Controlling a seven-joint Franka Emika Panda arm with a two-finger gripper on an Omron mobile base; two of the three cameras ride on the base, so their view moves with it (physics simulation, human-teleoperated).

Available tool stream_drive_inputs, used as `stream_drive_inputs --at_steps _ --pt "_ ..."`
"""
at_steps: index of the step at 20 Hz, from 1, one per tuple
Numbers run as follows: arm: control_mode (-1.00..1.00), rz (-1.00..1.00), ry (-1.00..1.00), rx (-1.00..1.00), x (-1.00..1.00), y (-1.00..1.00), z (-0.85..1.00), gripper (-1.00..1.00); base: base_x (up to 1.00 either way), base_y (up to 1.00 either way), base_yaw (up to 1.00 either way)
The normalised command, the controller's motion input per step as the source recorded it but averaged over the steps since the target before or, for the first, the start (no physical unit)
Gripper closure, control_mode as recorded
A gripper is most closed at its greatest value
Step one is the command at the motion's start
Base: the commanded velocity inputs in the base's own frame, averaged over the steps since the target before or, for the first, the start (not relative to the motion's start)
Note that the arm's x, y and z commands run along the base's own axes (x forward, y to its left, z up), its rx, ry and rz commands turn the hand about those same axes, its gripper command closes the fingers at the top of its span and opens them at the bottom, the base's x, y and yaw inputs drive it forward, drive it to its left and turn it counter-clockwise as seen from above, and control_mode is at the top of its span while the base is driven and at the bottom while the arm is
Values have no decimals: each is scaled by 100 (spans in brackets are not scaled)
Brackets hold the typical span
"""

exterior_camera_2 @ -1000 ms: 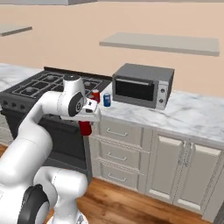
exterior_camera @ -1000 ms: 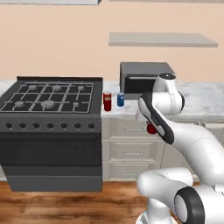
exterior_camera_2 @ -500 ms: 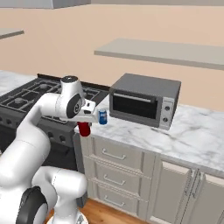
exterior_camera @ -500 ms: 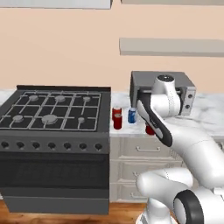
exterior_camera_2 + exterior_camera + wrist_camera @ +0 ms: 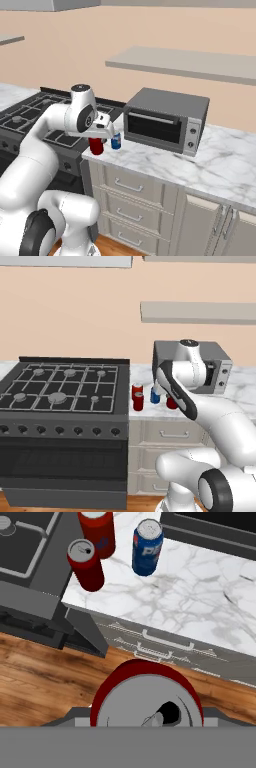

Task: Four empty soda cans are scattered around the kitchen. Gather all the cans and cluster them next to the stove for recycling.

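My gripper (image 5: pixel 101 132) is shut on a red soda can (image 5: pixel 96 146), whose silvery top (image 5: pixel 148 703) shows large at the bottom of the hand view between the fingertips. In that view the held can hangs off the counter's front edge, over the drawers and wood floor. Two red cans (image 5: pixel 86 565) (image 5: pixel 98 530) and a blue can (image 5: pixel 147 547) stand upright on the marble counter (image 5: pixel 200 607), close to the stove's right edge. The black stove (image 5: pixel 60 388) is on the left. From the left base camera the held can (image 5: pixel 171 403) peeks out behind my arm, right of the blue can (image 5: pixel 155 396).
A grey countertop oven (image 5: pixel 165 120) sits on the counter behind the cans. A shelf (image 5: pixel 185 62) runs along the peach wall above it. Drawer fronts with handles (image 5: pixel 127 186) lie below the counter. Bare marble extends to the right of the oven.
Both base views have shifted: the base has driven closer, so the stove, the counter and the standing cans look nearer. The arm keeps the same pose with the red can held.
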Motion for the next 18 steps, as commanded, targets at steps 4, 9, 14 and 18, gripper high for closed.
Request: stream_drive_inputs --at_steps 4,9,14,18 --pt "100 0 0 0 0 0 0 100 40 21 3" --pt "100 0 0 0 0 0 0 100 46 11 3" --pt "100 0 0 0 0 0 0 100 45 6 3" --pt "100 0 0 0 0 0 0 100 46 5 3"
